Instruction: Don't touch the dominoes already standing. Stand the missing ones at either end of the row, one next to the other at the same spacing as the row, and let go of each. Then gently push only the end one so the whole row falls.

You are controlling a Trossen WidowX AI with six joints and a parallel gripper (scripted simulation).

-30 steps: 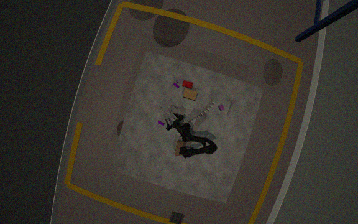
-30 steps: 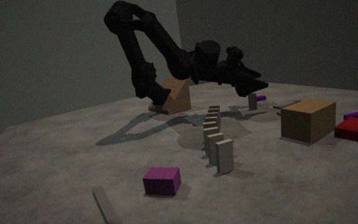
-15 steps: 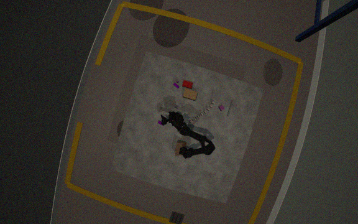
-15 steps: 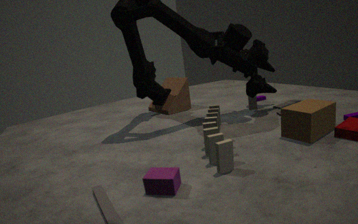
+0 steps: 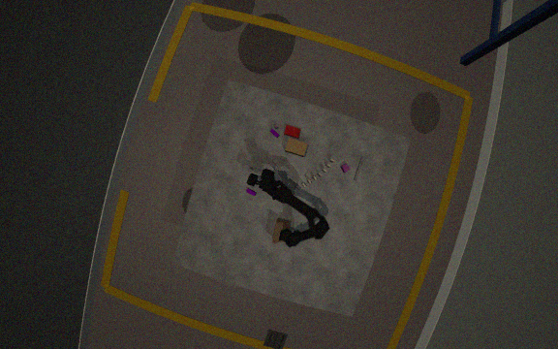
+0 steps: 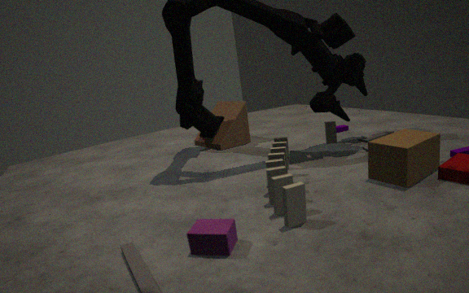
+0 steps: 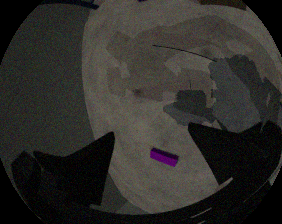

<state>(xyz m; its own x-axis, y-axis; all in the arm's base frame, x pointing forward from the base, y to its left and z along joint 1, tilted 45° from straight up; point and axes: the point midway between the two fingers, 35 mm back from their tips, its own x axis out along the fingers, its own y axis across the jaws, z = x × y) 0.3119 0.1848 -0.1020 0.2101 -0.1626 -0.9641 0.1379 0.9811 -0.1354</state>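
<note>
A row of several upright pale dominoes runs away from the camera in the exterior view, its near end domino [image 6: 295, 205] [image 5: 332, 160] standing closest and its far end in shade. One more domino [image 6: 330, 132] stands upright by itself, beyond the far end and apart from the row; the arm seems to hide it in the top view. My gripper [image 6: 357, 107] [image 7: 152, 131] is open and empty, raised above the table, its fingers pointing down. In the exterior view it appears above and to the right of the lone domino. The wrist view does not clearly show any domino.
A purple block [image 5: 251, 192] [image 6: 342, 129] [image 7: 164, 157] lies near the lone domino. A tan box [image 5: 296, 147] [image 6: 405, 156], red block [image 5: 292, 131] [image 6: 462, 168] and purple piece [image 5: 274, 133] lie beside the row. A magenta block [image 5: 345, 168] [image 6: 212, 238] is near its near end. A brown wedge [image 6: 232, 126] is by the arm's base.
</note>
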